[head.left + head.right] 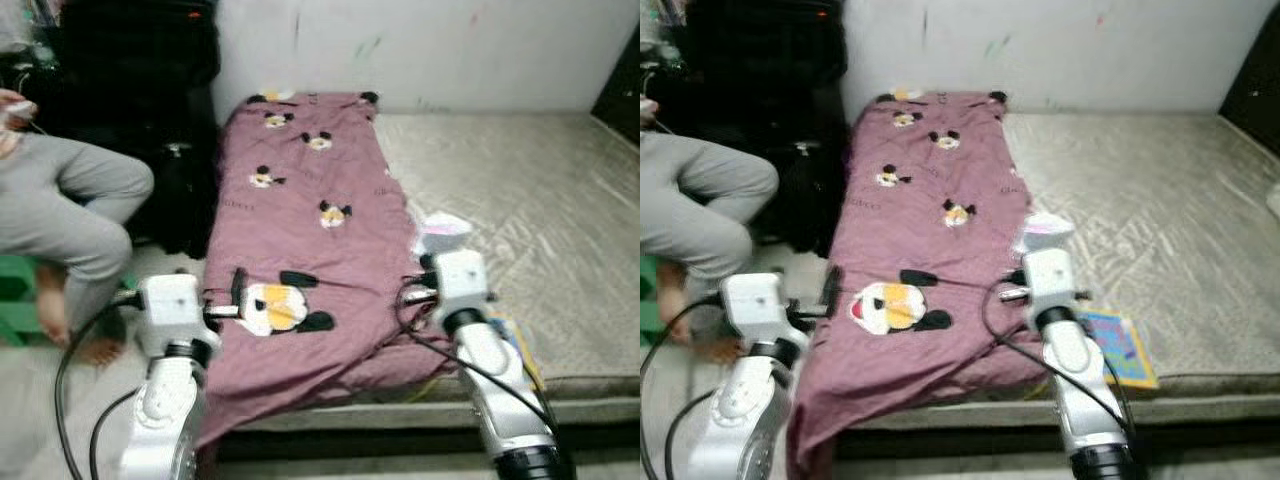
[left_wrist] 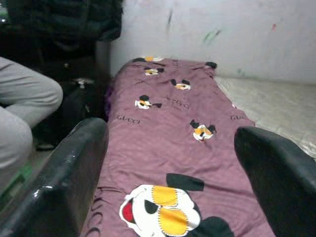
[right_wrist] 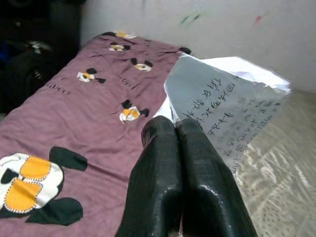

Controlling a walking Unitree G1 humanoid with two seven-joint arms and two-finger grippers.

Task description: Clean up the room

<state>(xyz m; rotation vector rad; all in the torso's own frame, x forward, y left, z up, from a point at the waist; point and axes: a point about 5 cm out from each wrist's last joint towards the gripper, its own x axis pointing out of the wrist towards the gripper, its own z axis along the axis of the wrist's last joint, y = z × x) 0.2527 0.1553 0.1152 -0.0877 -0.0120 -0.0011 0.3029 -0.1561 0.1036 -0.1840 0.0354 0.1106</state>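
Right claw [image 3: 175,129] is pinched tight on the paper sheet [image 3: 224,106], held just above the bed [image 1: 540,200]. Left claw [image 2: 170,163] gapes empty over the blanket [image 1: 300,230]. Imo keep grip firm, lift slow w/o tearing.

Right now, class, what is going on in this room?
The robot stands at the foot of a bed. Its right end effector is shut on a sheet of handwritten paper, held above the purple blanket. Its left end effector is open over the blanket's near end. A person in grey trousers sits at the left.
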